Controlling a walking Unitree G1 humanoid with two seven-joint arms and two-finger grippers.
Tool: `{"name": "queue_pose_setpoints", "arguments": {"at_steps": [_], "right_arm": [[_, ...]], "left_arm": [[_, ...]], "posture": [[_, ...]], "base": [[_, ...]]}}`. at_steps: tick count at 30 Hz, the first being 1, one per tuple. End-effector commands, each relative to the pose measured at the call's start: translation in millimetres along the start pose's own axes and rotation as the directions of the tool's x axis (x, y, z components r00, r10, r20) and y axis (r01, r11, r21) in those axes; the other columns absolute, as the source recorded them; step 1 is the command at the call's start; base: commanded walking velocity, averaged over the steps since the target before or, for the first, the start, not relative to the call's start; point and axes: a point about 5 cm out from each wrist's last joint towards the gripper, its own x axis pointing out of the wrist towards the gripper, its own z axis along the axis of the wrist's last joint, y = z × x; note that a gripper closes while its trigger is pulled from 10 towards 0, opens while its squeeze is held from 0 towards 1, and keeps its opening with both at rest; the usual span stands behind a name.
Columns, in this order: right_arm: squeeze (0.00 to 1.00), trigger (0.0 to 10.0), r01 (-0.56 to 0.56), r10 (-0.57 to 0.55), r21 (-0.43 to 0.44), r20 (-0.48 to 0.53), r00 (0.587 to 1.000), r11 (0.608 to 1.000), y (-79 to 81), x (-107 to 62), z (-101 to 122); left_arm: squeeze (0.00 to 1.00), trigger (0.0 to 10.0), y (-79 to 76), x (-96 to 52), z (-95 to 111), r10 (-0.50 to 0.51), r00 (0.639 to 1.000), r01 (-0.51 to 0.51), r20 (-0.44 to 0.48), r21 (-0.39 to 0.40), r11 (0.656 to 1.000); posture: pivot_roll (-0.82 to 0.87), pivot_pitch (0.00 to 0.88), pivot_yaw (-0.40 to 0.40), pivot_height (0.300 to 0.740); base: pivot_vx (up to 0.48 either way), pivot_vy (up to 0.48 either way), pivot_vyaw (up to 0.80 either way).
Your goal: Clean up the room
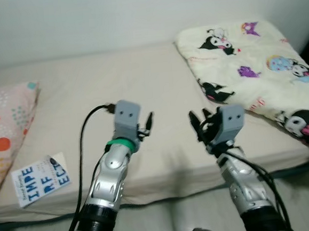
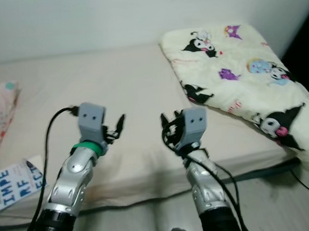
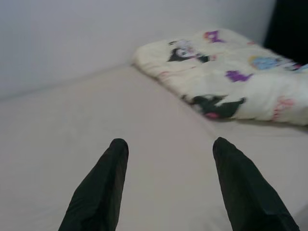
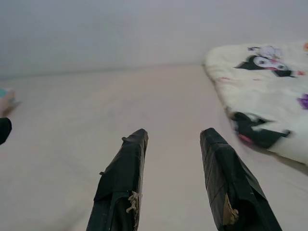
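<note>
Nearest the head camera, the two silver arms rise from the bottom edge, and both grippers are held out over the near part of the bed with nothing in them. The left gripper (image 3: 166,159) has its black fingers spread wide, and the right gripper (image 4: 173,163) is likewise parted and empty, so both look poised to reach rather than carrying anything. The things a tidy-up would concern lie to either side. A book (image 1: 40,179) printed with large blue letters lies flat on the mattress (image 1: 142,95) near its front left corner, just beside a pink spotted pillow (image 1: 6,132) that rests against the left edge. A cream blanket (image 1: 252,70) with cartoon figures lies bunched along the right side of the bed, its near end drooping over the edge toward the floor, which is probably why it reads as untidy. Both grippers hover over the bare middle of the sheet, well apart from the book and near the blanket. With the arms level and centred, neither item seems chosen yet. The right gripper is closer to the blanket.
</note>
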Motion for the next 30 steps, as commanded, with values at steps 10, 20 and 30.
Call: {"name": "queue_pose_setpoints", "arguments": {"at_steps": [10,20,30], "right_arm": [[0.0,10.0,-0.004,0.004,0.012,-0.011,1.0,1.0,3.9,-0.8,-3.8],[0.0,10.0,-0.012,0.012,0.027,-0.001,1.0,1.0,5.7,-0.6,-2.5],[0.0,10.0,0.0,0.001,0.007,-0.02,1.0,1.0,4.6,-0.2,-4.4]], "left_arm": [[0.0,10.0,4.5,-1.3,-3.9,0.016,1.0,-0.016,-0.015,0.011,1.0],[0.0,10.0,4.9,-0.7,-3.9,0.016,1.0,-0.015,-0.015,0.011,1.0],[0.0,10.0,4.9,-0.3,-4.7,0.015,1.0,-0.015,-0.02,0.013,1.0]], "posture": [[-0.06,0.027,0.048,0.74],[-0.06,0.028,0.05,0.74],[-0.06,0.027,0.052,0.74]], "base": [[0.0,-0.38,0.0],[0.0,-0.377,0.0],[0.0,-0.347,0.1]]}}
